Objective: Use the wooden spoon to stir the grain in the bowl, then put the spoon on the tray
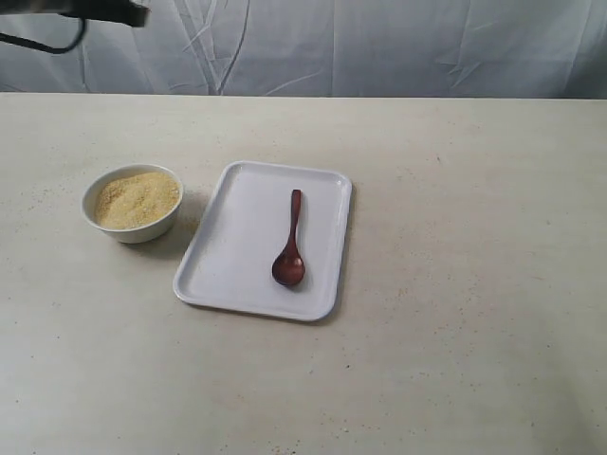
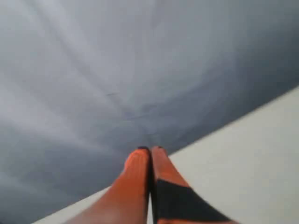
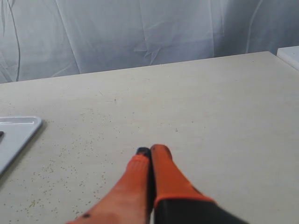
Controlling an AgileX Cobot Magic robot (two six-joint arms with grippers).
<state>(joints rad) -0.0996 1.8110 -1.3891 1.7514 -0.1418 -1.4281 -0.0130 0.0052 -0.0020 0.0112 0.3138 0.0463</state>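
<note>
The dark reddish-brown wooden spoon (image 1: 290,243) lies on the white tray (image 1: 228,256), scoop toward the near side, handle pointing away. To the tray's left stands the small white bowl (image 1: 131,230), filled with yellow-tan grain (image 1: 137,198). My left gripper (image 2: 150,150) is shut with nothing between its orange fingers; it points at the grey backdrop, and a dark part of the left arm (image 1: 104,11) shows in the exterior view's top left corner. My right gripper (image 3: 149,151) is also shut and holds nothing, above bare table to the right of the tray corner (image 3: 18,128).
A wrinkled grey cloth backdrop (image 1: 360,47) hangs behind the table's far edge. Fine specks of grain (image 3: 51,163) are scattered on the tabletop near the tray. A white object's corner (image 3: 289,55) shows at the table's edge in the right wrist view.
</note>
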